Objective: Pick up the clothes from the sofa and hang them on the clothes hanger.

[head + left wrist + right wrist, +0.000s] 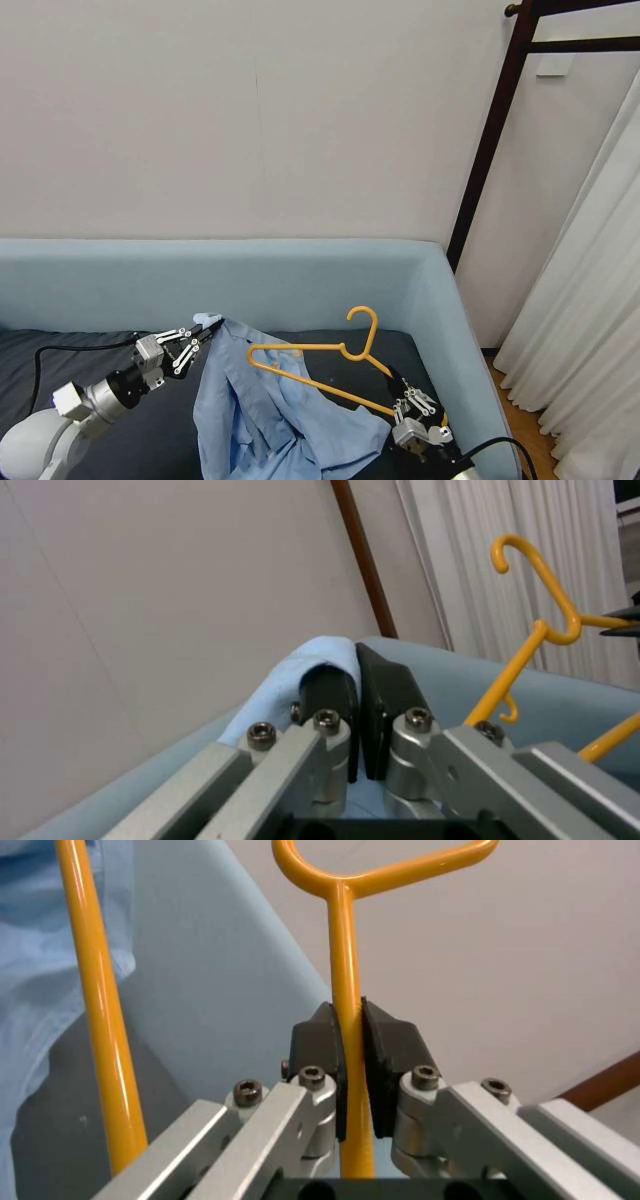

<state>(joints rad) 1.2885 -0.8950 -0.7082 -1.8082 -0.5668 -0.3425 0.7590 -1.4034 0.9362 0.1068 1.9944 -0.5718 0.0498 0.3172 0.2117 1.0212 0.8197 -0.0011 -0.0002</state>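
One light-blue sofa (300, 280) fills the lower part of the head view, with a dark grey seat cushion (80, 350) inside its walls. Behind its right end stand one dark wooden rack (490, 140) and a white curtain (590, 330).

Over the seat is one pale blue shirt (260, 420), crumpled and hanging in loose folds, its upper edge raised off the cushion.

One orange wire hanger (300, 346) sits tilted against the shirt with its hook pointing up. Neither arm is inside the garment.

Two hands are at work. The left hand (205, 335) is over the seat near the backrest, clenched on a fold of the shirt's upper edge. The right hand (400, 388) is near the sofa's right wall, clamped on the hanger's rod below the hook.
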